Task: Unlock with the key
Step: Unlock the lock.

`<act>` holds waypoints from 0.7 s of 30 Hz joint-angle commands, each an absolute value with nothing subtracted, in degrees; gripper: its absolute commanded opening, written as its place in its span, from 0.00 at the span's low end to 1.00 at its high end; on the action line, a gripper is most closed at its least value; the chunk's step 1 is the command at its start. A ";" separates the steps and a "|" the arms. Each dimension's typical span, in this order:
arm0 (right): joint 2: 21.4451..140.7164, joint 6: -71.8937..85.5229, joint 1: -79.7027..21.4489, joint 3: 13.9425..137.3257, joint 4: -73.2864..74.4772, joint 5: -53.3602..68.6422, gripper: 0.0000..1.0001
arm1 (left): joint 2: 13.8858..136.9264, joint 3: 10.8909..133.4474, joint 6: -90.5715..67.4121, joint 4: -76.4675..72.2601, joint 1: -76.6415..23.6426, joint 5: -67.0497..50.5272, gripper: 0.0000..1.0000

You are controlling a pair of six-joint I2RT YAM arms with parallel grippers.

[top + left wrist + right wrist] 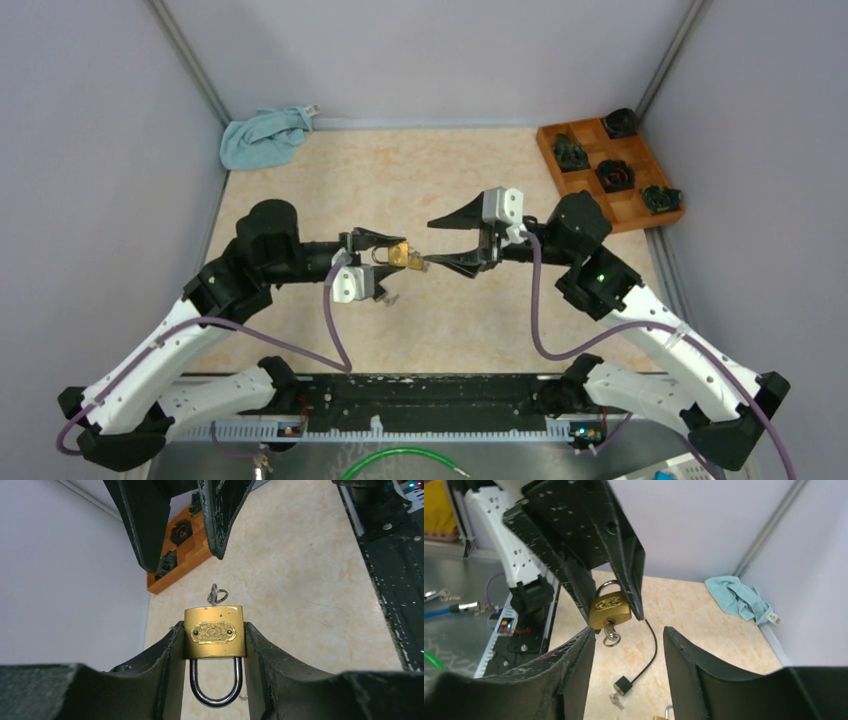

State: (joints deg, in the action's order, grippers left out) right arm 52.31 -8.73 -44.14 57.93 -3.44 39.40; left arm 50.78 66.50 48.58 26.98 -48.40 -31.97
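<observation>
Left gripper (214, 630) is clamped partway closed on the two narrow sides of the rectangular brass padlock (214, 639) with a steel shackle, holding it up off the beige marbled tabletop (450, 330) mid-workspace. The shackle points back toward its own wrist and the keyhole end faces the other arm, likely so the body is braced against a twist. A small silver key (217, 596) on a wire ring sits in the keyhole. Right gripper (629, 632) is about half open, grips nothing, and is lined up just short of the key, seemingly ready to pinch it. Left wrist view gives the label face and the squeeze on both sides. Only the right wrist view shows the keyhole end-on, plus a small black lock on a thin cable (622, 684) lying on the table below. Top view shows the arms nose to nose, but can't tell there if a right finger touches the key
</observation>
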 commanded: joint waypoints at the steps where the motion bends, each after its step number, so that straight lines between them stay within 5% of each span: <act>1: 52.25 -17.30 -44.90 62.56 2.94 47.35 0.49 | 51.61 69.24 46.52 31.33 -48.51 -35.35 0.00; 21: 56.45 -32.81 -53.98 67.92 17.24 33.77 0.39 | 52.13 69.42 47.35 31.61 -48.50 -34.88 0.00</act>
